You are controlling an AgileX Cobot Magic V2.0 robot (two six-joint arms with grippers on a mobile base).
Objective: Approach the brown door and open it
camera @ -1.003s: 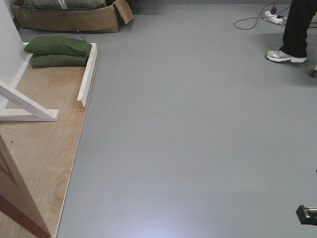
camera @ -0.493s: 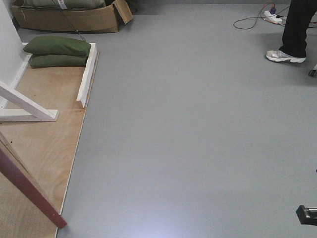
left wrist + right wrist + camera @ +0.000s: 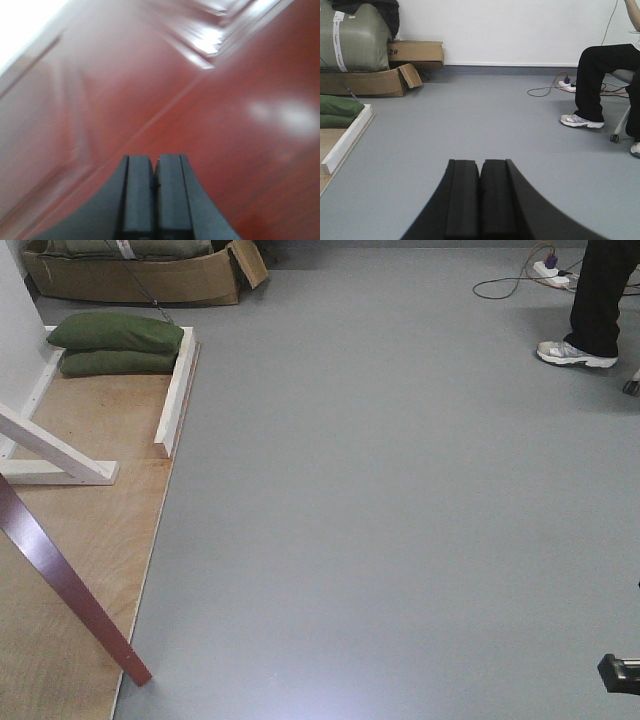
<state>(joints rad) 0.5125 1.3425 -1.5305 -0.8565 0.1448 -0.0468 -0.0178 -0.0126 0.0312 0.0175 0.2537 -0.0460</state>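
Note:
The brown door [image 3: 72, 585] shows in the front view only as its reddish-brown upright side edge. It slants across the plywood from the left border to the plywood's right edge. In the left wrist view the brown door [image 3: 225, 100] fills the frame as a glossy, blurred face with recessed panels, close in front of my left gripper [image 3: 155, 162]. That gripper is shut with nothing between its fingers. No handle is in view. My right gripper [image 3: 480, 165] is shut and empty, pointing over bare grey floor.
A plywood platform [image 3: 95, 510] carries white wooden braces [image 3: 175, 390] and green sandbags [image 3: 115, 340]. A cardboard box [image 3: 140, 275] stands behind them. At the far right are a seated person's leg and shoe [image 3: 575, 350] and a power strip with cables [image 3: 545, 270].
The door's upright side edge has swung rightward across the plywood, from the lower-left corner out to the plywood's right edge. Nothing else has moved.

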